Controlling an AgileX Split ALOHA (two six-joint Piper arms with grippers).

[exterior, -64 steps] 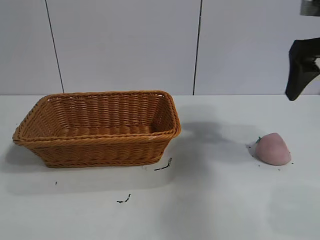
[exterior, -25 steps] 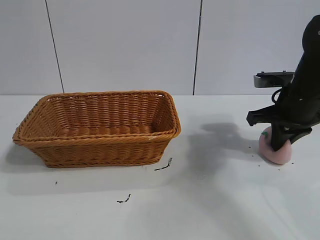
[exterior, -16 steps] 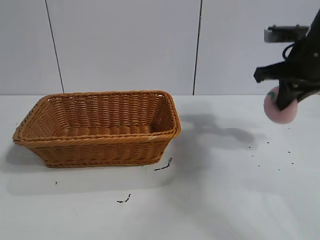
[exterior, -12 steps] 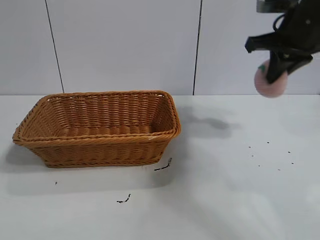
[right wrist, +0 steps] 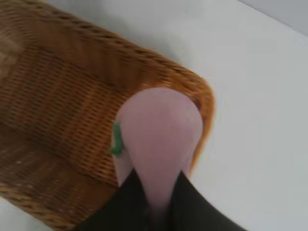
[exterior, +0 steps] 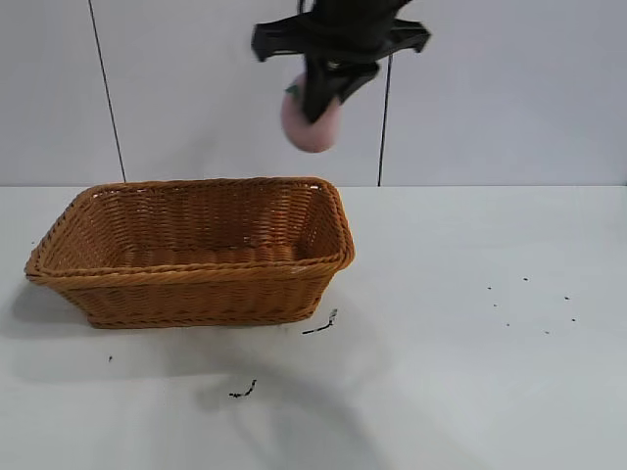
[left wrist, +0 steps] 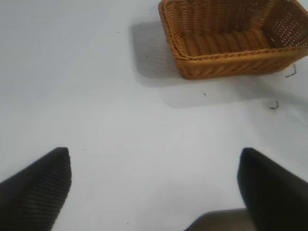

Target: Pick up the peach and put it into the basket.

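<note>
Pinching the peach (exterior: 311, 124) in its jaws, the right gripper (exterior: 328, 88) holds it high above the basket's (exterior: 196, 277) right end for dropping; left gripper (left wrist: 154, 192) idles, jaws spread

Your right hand (exterior: 318, 98) runs off the top edge in the exterior view; the arm above it is cut away. Its fingers cover part of the peach (exterior: 310, 125). In the left wrist view the basket (left wrist: 226, 36) is clipped at the frame edge. Dark specks on the surface (exterior: 470, 343) are too small to identify.
</note>
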